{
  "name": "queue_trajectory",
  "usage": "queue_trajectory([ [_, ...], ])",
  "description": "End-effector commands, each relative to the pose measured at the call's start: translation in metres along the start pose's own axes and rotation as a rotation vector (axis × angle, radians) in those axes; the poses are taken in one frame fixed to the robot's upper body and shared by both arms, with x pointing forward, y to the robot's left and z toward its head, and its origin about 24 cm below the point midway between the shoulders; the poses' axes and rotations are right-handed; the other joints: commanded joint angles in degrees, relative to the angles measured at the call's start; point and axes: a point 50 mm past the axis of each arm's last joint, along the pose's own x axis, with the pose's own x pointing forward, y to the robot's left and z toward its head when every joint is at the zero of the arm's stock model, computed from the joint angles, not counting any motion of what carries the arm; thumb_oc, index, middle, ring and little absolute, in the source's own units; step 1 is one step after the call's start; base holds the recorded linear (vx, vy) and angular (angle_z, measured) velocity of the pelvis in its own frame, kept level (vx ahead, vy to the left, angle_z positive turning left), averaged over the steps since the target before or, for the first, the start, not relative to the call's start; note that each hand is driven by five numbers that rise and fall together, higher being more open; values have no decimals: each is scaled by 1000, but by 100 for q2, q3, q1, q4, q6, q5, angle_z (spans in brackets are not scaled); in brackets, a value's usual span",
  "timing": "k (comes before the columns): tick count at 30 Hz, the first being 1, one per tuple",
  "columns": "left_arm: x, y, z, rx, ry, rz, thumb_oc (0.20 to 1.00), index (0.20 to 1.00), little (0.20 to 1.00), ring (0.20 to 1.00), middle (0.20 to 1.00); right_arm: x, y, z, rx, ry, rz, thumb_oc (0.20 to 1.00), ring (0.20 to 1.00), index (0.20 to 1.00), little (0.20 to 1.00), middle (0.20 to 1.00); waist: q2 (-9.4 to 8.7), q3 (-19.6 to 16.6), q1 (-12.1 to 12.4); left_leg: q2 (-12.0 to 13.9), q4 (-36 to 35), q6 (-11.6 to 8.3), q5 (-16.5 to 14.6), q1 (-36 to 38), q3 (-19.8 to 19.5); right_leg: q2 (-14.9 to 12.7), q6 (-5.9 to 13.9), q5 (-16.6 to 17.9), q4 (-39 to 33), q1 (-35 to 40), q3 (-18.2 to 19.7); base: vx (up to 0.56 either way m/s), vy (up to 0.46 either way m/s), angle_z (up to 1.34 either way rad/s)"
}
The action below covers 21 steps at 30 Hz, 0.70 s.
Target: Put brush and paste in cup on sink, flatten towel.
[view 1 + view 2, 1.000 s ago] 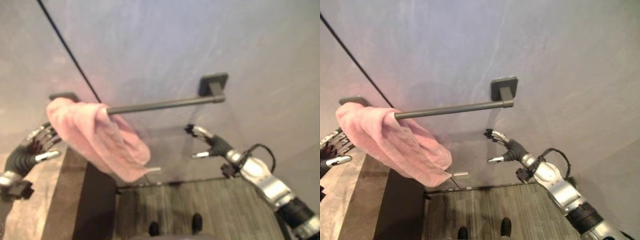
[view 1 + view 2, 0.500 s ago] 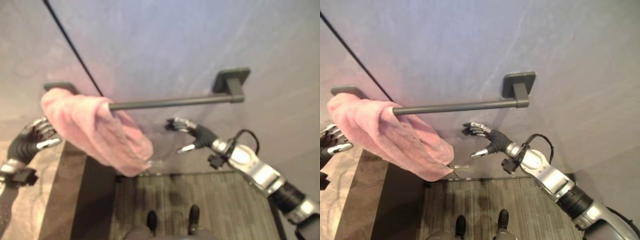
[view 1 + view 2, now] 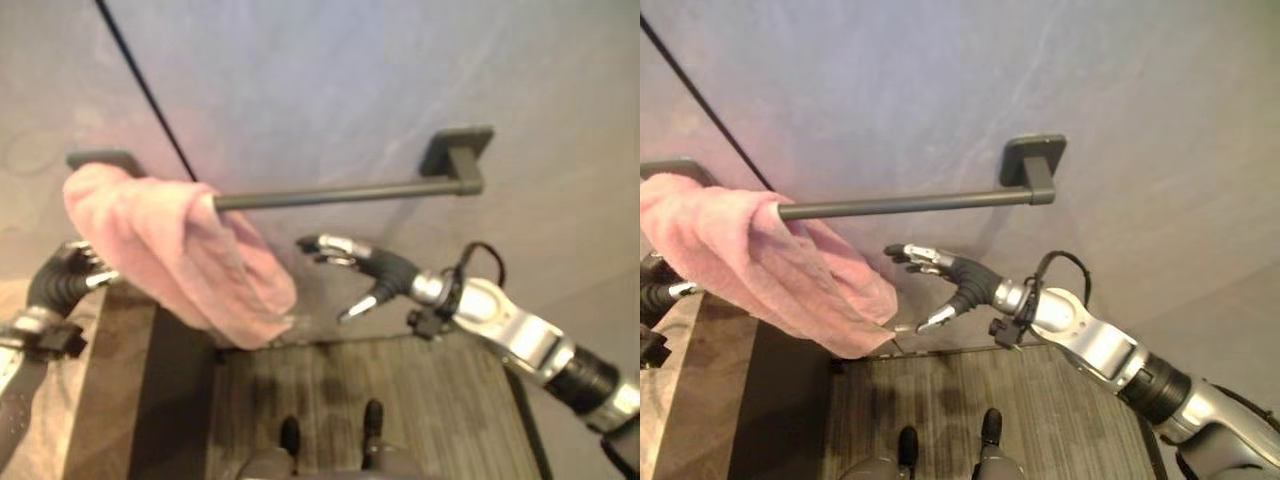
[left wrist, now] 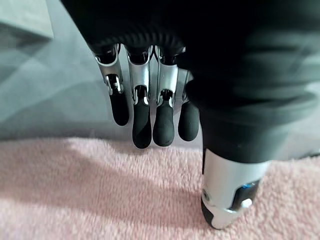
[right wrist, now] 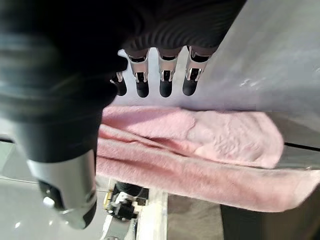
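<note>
One pink towel (image 3: 770, 262) — bunched on rail (image 3: 910, 204); both hands — left (image 4: 150, 112), right (image 3: 945, 283) — spread wide.

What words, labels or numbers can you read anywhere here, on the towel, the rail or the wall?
None: no readable text in any view.
The pink towel bunched on the dark rail shows no print or tag.
The grey wall is unmarked.
The right hand and left hand carry no legible marking.
</note>
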Motion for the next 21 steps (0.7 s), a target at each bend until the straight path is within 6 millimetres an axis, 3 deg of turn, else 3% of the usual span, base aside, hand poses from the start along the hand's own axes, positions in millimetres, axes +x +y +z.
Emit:
queue_trajectory([
  [1, 16, 3, 36, 108, -118, -31, 1000, 1000, 1000, 1000, 1000, 21, 7, 21, -23, -118, 54, 1000, 1000, 1000, 1000, 1000, -19, -333, -104, -211, 70, 453, -250, -248, 336, -587, 538, 218, -1, 104, -95, 6, 43, -18],
  [10, 15, 4, 42, 93, -154, 3, 1000, 1000, 1000, 1000, 1000, 46, 11, 26, -78, -144, 68, 1000, 1000, 1000, 1000, 1000, -4, -408, 33, -265, 70, 502, -265, -201, 436, -592, 544, 260, -1, 60, -20, -3, 24, -11],
  [21, 20, -1, 49, 90, -193, -5, 1000, 1000, 1000, 1000, 1000, 64, 3, 11, -159, -72, -5, 1000, 1000, 1000, 1000, 1000, -14, -374, 142, -306, 70, 500, -190, -403, 288, -635, 554, 272, -1, -22, -159, -1, 4, 0],
])
